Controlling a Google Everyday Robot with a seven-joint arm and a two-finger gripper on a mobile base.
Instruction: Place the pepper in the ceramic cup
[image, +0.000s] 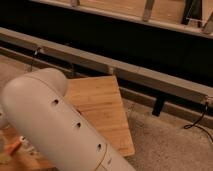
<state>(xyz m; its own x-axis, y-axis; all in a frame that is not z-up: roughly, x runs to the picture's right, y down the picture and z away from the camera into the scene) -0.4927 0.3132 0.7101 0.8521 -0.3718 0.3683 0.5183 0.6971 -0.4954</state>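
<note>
A small orange piece, the pepper (14, 146), shows at the lower left on the wooden tabletop (102, 107). The rest of it is hidden by my arm. My arm's large cream link (55, 125) fills the lower left and blocks most of the table's left side. My gripper is hidden behind the arm. The white ceramic cup is not clearly in view. A pale shape at the left edge (2, 121) is too cut off to identify.
A grey rail (130, 72) runs diagonally behind the table, in front of a dark wall. Speckled floor (165, 145) lies right of the table edge. A black cable (197, 120) hangs at the right. A small pale object (25, 143) sits beside the pepper.
</note>
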